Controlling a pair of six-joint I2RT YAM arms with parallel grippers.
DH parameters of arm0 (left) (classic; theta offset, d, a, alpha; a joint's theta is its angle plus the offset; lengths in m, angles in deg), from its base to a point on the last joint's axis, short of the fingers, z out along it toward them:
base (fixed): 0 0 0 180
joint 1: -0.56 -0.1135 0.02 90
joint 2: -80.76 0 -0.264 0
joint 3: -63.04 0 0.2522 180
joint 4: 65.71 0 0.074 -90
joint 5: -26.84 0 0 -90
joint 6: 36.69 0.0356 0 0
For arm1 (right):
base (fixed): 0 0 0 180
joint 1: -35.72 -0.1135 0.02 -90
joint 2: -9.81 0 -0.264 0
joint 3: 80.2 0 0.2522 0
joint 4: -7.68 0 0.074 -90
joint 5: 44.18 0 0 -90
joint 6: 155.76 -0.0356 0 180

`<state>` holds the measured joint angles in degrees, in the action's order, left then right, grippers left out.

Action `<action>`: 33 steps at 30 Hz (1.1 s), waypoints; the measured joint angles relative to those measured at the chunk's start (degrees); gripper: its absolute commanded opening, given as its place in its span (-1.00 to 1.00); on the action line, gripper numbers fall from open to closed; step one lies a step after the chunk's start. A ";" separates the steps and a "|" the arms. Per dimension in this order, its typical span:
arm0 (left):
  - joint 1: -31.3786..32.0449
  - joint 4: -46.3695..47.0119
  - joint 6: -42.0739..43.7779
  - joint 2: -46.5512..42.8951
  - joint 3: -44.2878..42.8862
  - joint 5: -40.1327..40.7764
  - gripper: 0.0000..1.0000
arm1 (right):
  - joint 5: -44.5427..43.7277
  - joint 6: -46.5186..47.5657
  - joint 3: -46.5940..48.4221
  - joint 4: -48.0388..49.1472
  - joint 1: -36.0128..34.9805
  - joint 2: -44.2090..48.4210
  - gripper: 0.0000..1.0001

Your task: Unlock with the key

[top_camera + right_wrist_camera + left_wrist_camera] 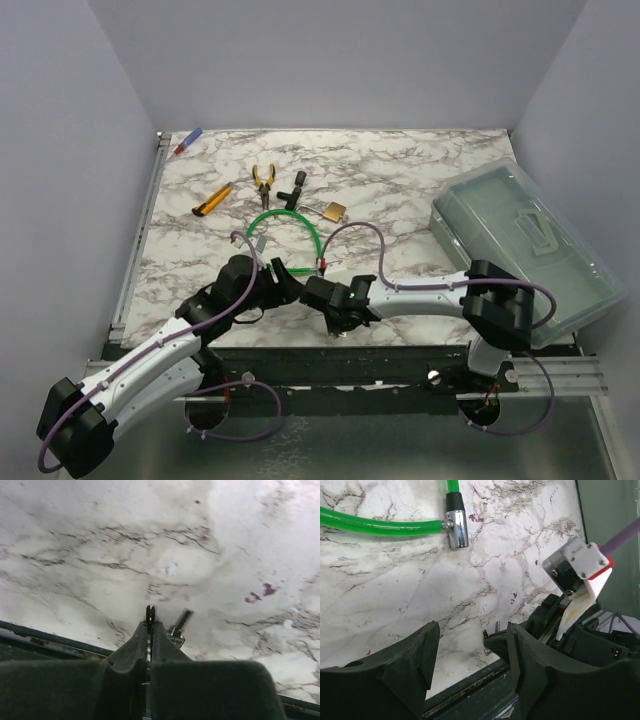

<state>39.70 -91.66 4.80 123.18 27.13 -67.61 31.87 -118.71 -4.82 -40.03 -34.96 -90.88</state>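
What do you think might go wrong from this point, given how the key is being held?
1. The right gripper pinches the key only at its very fingertips, near the front edge of the table; a slip could send it off.
2. The open left gripper sits close beside it, so the arms might bump.
3. The padlock lies beyond the green cable, which could snag a reach.
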 measured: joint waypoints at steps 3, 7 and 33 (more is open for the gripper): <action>0.00 0.00 -0.15 -0.13 0.00 0.00 0.23 | -1.42 0.09 -4.00 1.27 -0.15 4.02 -0.99; 0.00 -0.11 -0.22 0.09 -0.02 -0.02 0.23 | -3.23 0.20 -6.93 2.47 -0.15 8.81 -0.99; 0.00 -0.96 -0.57 1.01 -0.98 -0.46 0.23 | 7.65 20.83 -12.48 10.62 -0.26 12.83 0.21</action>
<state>39.70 -92.62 4.23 124.18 26.14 -68.07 39.52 -97.88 -17.30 -29.41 -35.22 -78.05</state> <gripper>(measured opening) 0.617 0.612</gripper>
